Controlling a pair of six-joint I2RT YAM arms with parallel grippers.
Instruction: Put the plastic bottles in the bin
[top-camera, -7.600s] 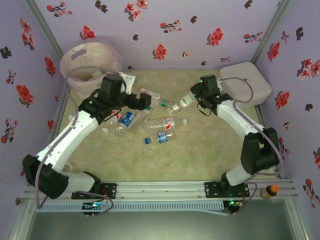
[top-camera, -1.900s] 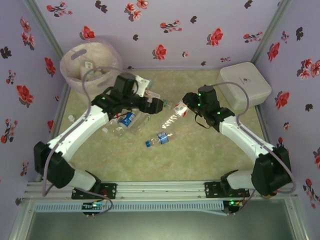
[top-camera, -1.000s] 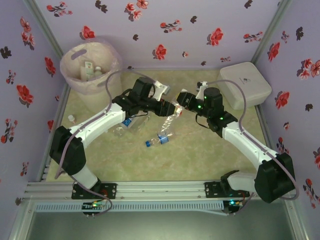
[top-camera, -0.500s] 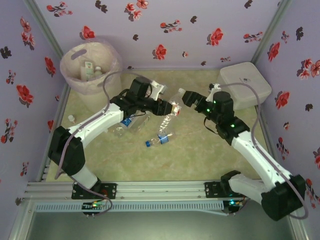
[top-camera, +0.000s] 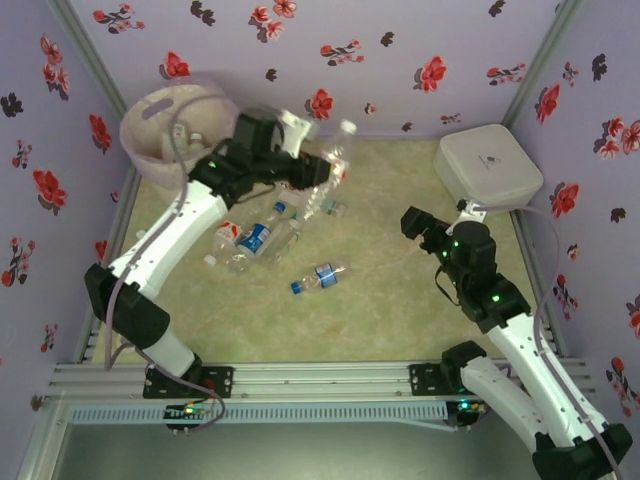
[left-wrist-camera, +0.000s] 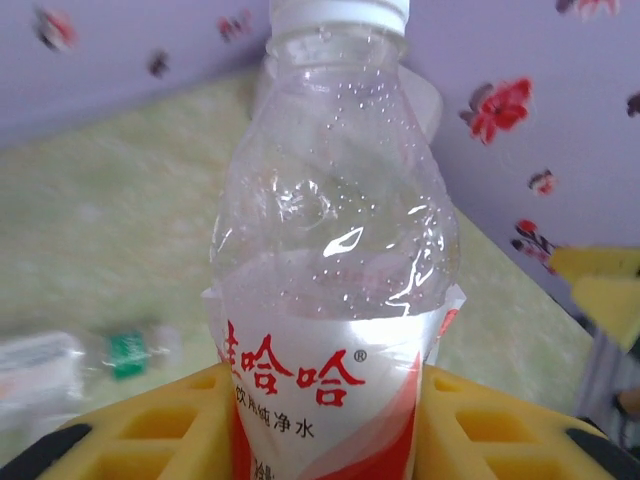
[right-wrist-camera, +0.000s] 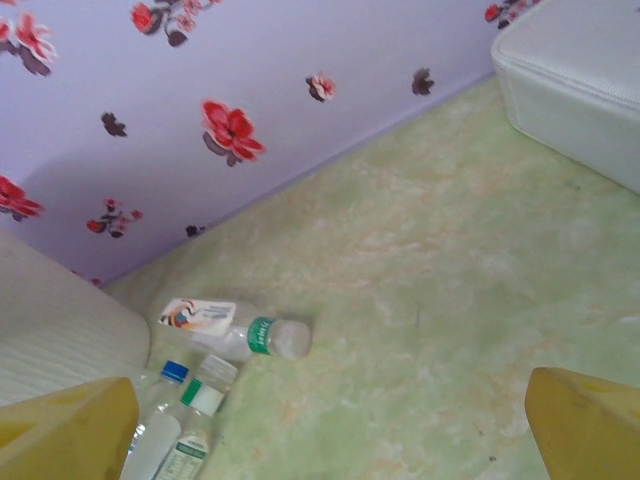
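My left gripper (top-camera: 316, 176) is raised over the back of the table, shut on a clear plastic bottle (top-camera: 334, 152) with a red-and-white label and white cap. In the left wrist view that bottle (left-wrist-camera: 335, 250) stands upright between the yellow fingers (left-wrist-camera: 130, 440). The bin (top-camera: 160, 135), a white bucket lined with a pinkish bag, stands at the back left, left of the held bottle. Several more bottles (top-camera: 258, 238) lie on the table below the left arm; one small blue-labelled bottle (top-camera: 321, 275) lies apart. My right gripper (top-camera: 415, 222) is open and holds nothing.
A flat white lidded box (top-camera: 488, 167) sits at the back right, and its corner (right-wrist-camera: 575, 80) appears in the right wrist view. A green-ringed bottle (right-wrist-camera: 235, 330) and two others (right-wrist-camera: 165, 420) lie before the flowered wall. Green tabletop (top-camera: 390, 300) lies between the arms.
The bottle passed from the right gripper to the left one at mid-table. The left arm then lifted it up and back toward the bin; the right arm drew back to the right, open.
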